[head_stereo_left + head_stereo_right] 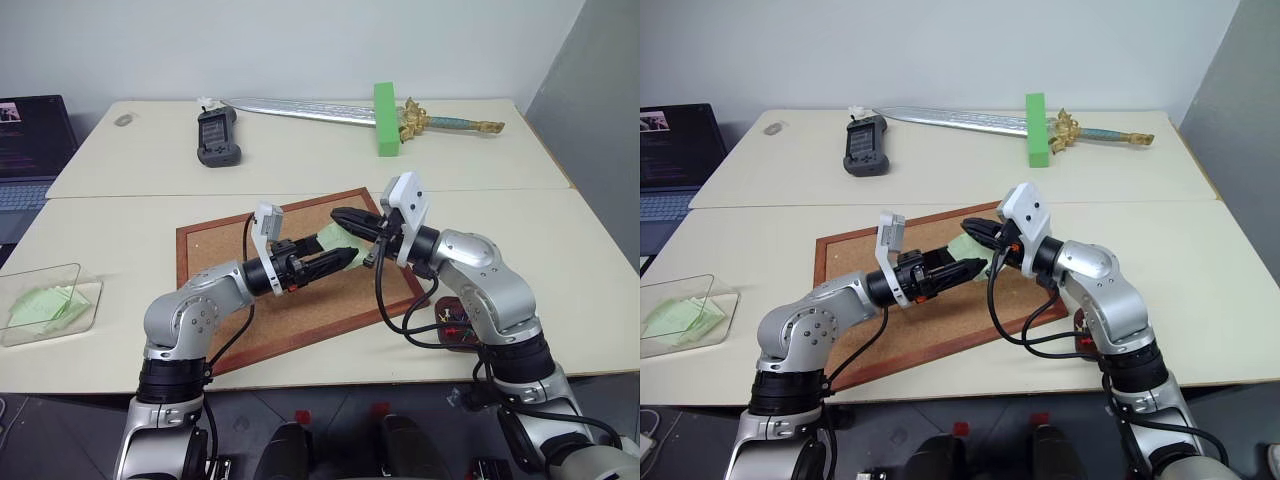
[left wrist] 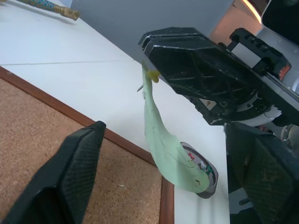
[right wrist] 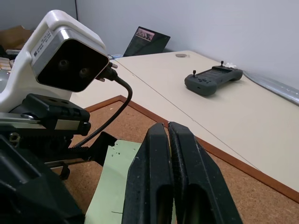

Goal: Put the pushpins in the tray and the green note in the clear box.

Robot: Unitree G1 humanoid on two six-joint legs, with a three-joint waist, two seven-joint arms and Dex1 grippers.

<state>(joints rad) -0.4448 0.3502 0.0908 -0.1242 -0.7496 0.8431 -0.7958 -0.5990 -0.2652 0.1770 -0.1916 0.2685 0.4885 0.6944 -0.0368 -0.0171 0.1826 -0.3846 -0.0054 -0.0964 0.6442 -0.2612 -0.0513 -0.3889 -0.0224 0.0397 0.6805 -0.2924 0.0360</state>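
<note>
Head view: right gripper (image 1: 345, 217) fingers pressed together, pinching the yellow pushpin stuck through the green note (image 1: 333, 237) above the corkboard (image 1: 230, 320); left gripper (image 1: 345, 258) just below it.
Left wrist view: left fingers (image 2: 65, 172) spread apart, note hanging between them, tray (image 2: 205, 175) behind.
Right wrist view: note under the closed fingers (image 3: 154, 186).

Green note (image 2: 163, 144) hanging from right claw (image 2: 152, 70), above corkboard (image 2: 56, 140)
</note>
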